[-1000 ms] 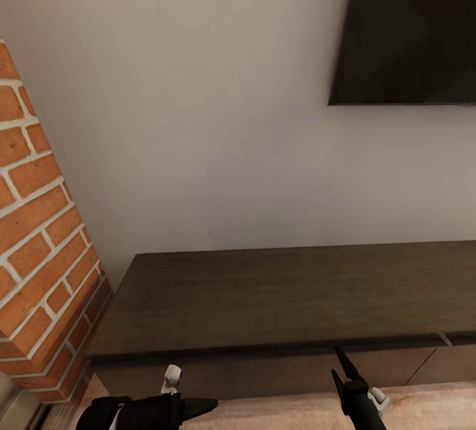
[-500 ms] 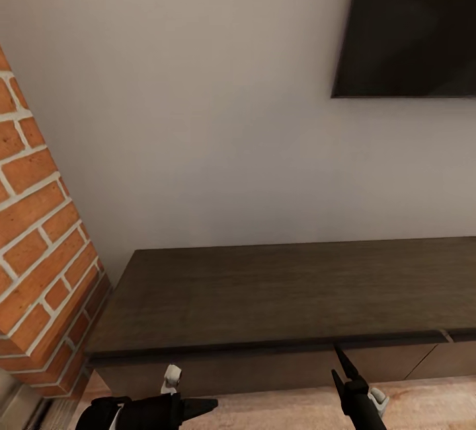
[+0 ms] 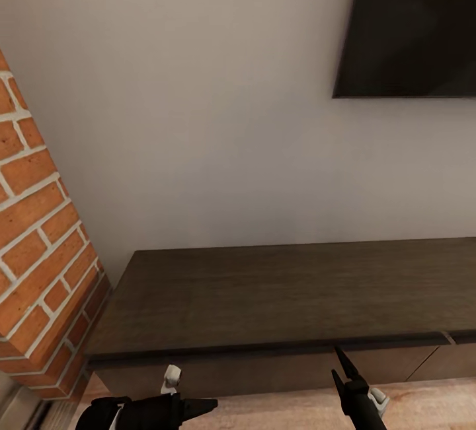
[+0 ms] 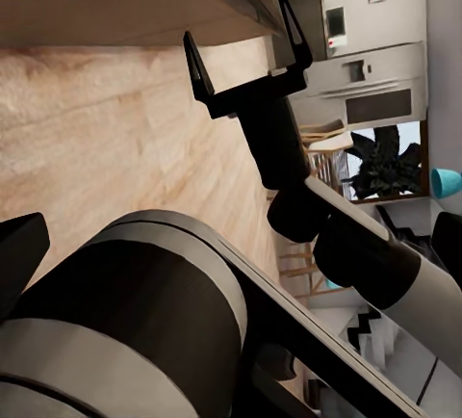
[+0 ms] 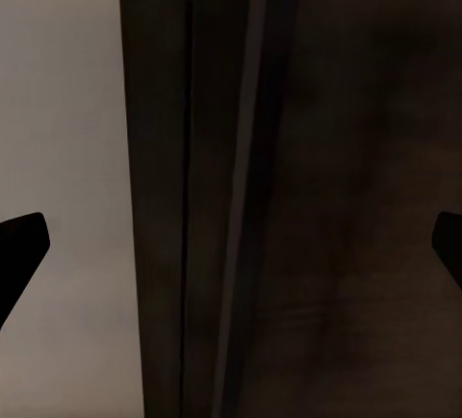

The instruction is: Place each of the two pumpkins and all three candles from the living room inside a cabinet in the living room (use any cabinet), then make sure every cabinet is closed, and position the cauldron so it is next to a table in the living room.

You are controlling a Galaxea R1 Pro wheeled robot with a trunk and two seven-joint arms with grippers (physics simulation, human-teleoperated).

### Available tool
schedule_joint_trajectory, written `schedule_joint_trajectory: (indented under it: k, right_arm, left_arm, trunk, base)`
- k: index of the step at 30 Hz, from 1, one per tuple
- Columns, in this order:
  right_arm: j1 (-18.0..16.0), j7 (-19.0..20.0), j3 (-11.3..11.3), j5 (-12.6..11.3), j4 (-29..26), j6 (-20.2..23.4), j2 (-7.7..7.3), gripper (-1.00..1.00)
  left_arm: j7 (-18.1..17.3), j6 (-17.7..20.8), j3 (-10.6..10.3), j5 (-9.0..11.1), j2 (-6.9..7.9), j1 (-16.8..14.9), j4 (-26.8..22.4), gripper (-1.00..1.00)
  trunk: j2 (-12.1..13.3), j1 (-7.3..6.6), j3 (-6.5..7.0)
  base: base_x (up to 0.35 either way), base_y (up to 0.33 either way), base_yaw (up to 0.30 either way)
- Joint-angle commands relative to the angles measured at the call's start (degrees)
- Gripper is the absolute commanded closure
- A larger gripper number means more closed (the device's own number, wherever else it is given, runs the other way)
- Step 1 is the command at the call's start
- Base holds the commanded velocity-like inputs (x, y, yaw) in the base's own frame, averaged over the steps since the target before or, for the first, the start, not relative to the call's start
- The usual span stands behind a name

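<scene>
I face the cabinet (image 3: 284,298). My right gripper (image 4: 248,50) hangs wide open, empty, beside its front. My left gripper (image 3: 201,406) is wide open and empty too.

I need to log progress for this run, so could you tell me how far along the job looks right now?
Done, as far as visible: the cabinet fronts look closed. In hand: nothing; the right gripper hangs open at the cabinet's front edge, and the left gripper looks empty. Left: pumpkins, candles and cauldron can't be confirmed from here.

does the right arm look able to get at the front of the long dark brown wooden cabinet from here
Probably yes. The right hand, open and empty, points at the long dark brown wooden cabinet just under its top edge, and nothing lies between them.
</scene>
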Motion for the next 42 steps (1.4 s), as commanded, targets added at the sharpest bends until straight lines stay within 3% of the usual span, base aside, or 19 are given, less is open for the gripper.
schedule_joint_trajectory:
  k: [1,42]
  right_arm:
    - [-0.02,0.15,-0.04,-0.60,0.02,0.56,0.00,-1.00]
    - [-0.02,0.13,-0.04,-0.66,0.02,0.56,0.01,-1.00]
  left_arm:
    - [-0.14,0.60,0.01,0.09,0.01,-0.04,0.01,-1.00]
    - [-0.05,-0.15,-0.07,0.02,-0.07,-0.02,0.03,-1.00]
  trunk:
    - [-0.02,-0.01,-0.05]
    - [-0.02,-0.01,-0.05]
  base:
    - [0.010,0.003,0.000]
    - [0.039,0.000,0.000]
